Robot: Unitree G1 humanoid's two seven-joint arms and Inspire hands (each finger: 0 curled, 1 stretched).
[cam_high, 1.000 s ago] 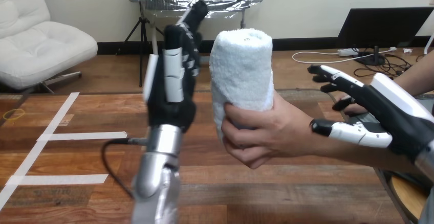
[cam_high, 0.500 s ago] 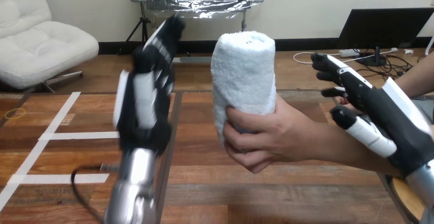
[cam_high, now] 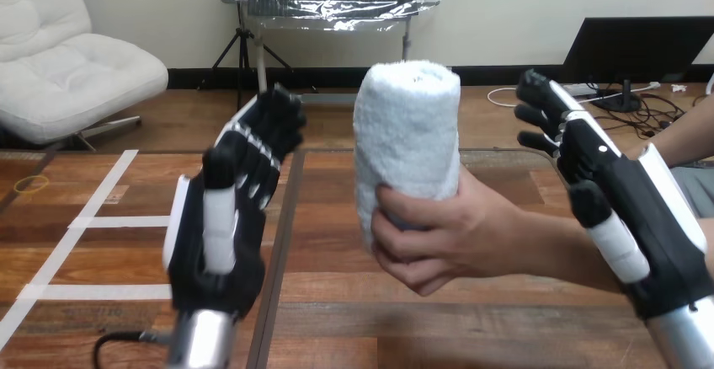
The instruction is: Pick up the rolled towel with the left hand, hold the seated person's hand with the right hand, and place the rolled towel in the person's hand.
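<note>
The white rolled towel (cam_high: 407, 133) stands upright in the middle of the head view, gripped round its lower half by the person's hand (cam_high: 455, 234), which reaches in from the right. My left hand (cam_high: 223, 217) is raised to the left of the towel, open with fingers straight, well apart from it. My right hand (cam_high: 619, 209) is up beside the person's forearm at the right, open, fingers extended upward, not curled round the wrist.
The wooden table (cam_high: 337, 318) has white tape lines (cam_high: 93, 217) on its left part. A black cable (cam_high: 118, 339) lies near my left forearm at the bottom edge.
My left hand has moved left and down, away from the towel. My right hand has lifted and drawn back off the person's wrist. The person's hand keeps holding the towel.
</note>
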